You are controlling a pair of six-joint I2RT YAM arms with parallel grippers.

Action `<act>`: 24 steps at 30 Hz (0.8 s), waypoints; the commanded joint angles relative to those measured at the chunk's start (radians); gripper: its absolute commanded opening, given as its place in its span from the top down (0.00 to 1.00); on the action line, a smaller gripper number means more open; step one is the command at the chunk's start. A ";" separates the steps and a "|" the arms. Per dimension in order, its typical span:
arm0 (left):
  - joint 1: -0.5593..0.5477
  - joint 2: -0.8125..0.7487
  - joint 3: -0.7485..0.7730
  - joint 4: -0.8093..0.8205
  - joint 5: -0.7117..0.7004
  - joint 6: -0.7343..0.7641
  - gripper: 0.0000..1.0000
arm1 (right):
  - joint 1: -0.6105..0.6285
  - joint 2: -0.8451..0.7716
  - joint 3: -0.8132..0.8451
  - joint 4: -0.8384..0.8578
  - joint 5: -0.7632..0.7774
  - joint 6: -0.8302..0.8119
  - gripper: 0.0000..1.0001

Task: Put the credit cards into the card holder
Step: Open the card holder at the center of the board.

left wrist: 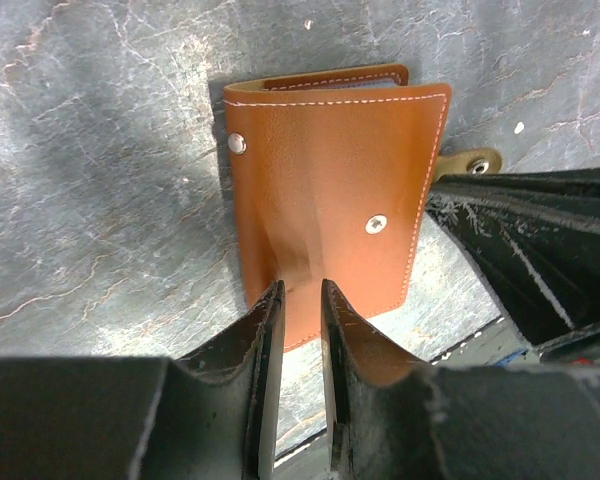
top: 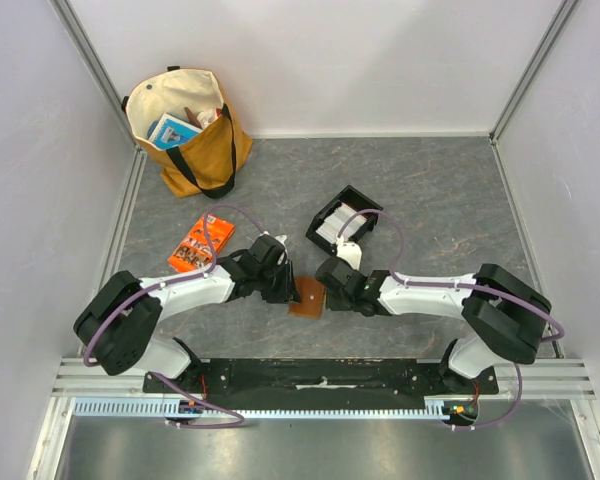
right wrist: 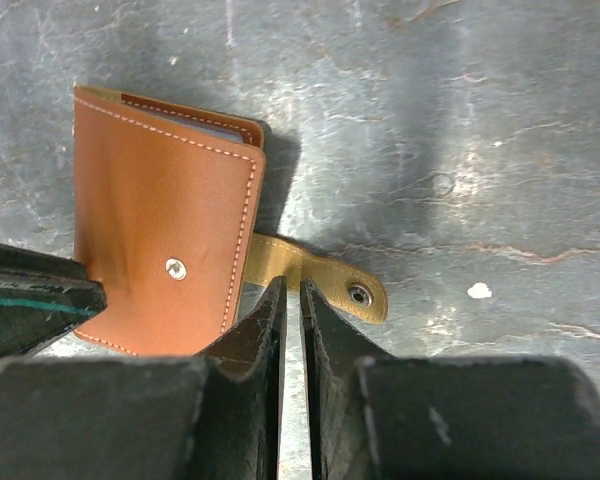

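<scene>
The card holder (top: 308, 296), a tan leather wallet, lies closed on the table between my two grippers. Its snap strap (right wrist: 315, 275) is undone and sticks out to the side. My left gripper (left wrist: 297, 290) is nearly shut on the front cover (left wrist: 330, 170), and the leather puckers between its tips. My right gripper (right wrist: 293, 285) is shut to a thin slit, its tips at the strap's near edge and nothing seen between them. White credit cards (top: 338, 224) lie in a black tray (top: 358, 195) behind the right gripper.
An orange printed packet (top: 200, 243) lies behind the left arm. A yellow tote bag (top: 185, 125) with items inside stands at the back left. White walls enclose the grey table on three sides.
</scene>
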 commanded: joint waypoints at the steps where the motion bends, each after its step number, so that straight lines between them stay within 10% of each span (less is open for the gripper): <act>1: -0.002 -0.024 -0.014 -0.002 -0.014 -0.019 0.73 | -0.038 -0.032 -0.050 -0.083 -0.002 -0.034 0.81; 13: -0.006 -0.130 0.020 -0.013 -0.005 -0.016 0.58 | -0.196 -0.254 0.203 -0.098 -0.035 -0.259 0.49; 24: -0.003 -0.254 0.012 -0.114 -0.080 -0.001 0.37 | -0.466 0.108 0.537 -0.138 -0.086 -0.459 0.44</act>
